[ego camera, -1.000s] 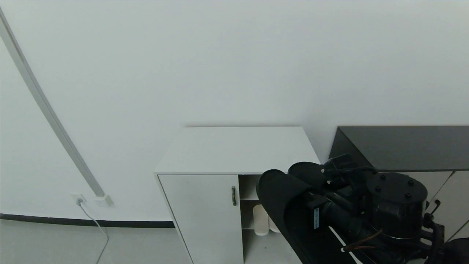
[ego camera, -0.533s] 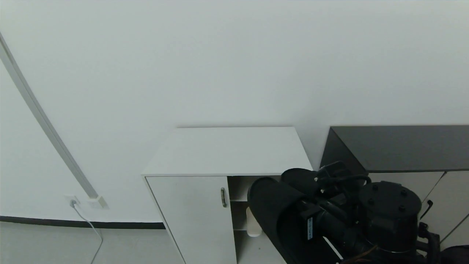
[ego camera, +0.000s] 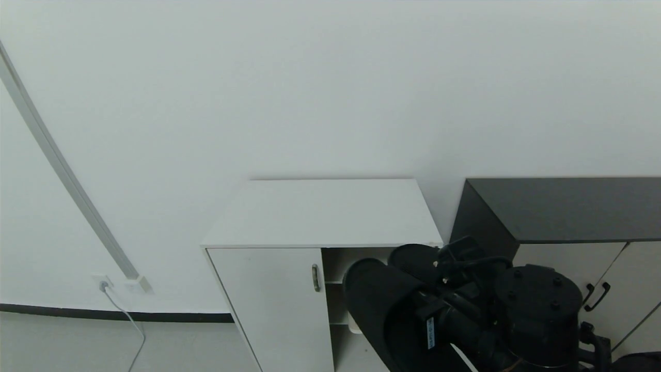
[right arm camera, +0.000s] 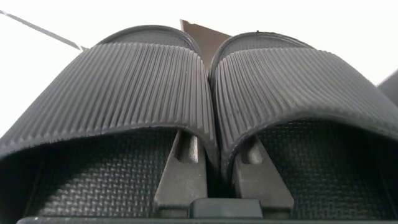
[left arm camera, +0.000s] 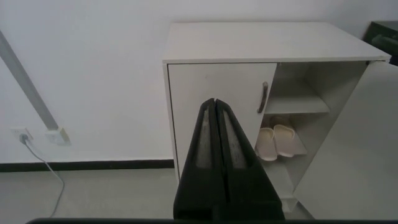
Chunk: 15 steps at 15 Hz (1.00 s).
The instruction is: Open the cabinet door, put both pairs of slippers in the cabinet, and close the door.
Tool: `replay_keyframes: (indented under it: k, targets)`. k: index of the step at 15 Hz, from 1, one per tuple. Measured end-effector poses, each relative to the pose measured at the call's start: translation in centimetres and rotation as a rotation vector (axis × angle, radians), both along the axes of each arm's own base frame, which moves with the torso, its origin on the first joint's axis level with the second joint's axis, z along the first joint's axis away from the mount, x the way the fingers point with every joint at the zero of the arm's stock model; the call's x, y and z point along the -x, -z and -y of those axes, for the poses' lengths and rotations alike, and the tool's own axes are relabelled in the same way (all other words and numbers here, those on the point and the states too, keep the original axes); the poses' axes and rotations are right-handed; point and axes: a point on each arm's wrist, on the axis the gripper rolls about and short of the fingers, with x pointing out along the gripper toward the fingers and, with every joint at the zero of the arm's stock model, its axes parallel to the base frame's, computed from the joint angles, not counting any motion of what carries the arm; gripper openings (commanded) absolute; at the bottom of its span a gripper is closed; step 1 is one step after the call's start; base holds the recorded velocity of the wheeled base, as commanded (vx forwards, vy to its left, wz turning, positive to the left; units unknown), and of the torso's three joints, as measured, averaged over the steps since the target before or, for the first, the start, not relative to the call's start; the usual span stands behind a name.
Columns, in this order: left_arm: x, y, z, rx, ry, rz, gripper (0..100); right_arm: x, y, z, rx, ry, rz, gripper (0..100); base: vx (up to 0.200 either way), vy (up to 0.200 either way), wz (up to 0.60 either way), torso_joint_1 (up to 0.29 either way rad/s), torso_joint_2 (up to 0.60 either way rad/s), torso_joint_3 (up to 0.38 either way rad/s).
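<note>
The white cabinet (left arm camera: 267, 42) stands on the grey floor (left arm camera: 93, 193), back against the wall. In its open right-hand compartment, a pair of pale slippers (left arm camera: 281, 140) lies side by side on the middle shelf (left arm camera: 297, 160).

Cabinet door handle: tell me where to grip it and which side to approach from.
Best grip the handle midway, coming from the front, jaws closing sideways across it. It is an upright bar on the closed door, beside the open compartment.
</note>
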Motion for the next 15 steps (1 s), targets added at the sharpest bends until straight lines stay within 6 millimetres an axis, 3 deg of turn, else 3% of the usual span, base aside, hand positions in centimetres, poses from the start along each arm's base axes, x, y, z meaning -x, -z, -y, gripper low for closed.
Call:
replay_keyframes:
  k: [9,15]
  targets:
    - [0.0,0.0,0.0,0.0,0.0,0.0,0,0.17,0.63,-0.43,0.014,-0.015,-0.015,0,0.0,0.0,0.0,0.0,0.0,0.0]
    - [0.0,0.0,0.0,0.0,0.0,0.0,0,0.36,1.01,-0.84,0.018,-0.027,-0.019,0,0.0,0.0,0.0,-0.136,0.31,0.168]
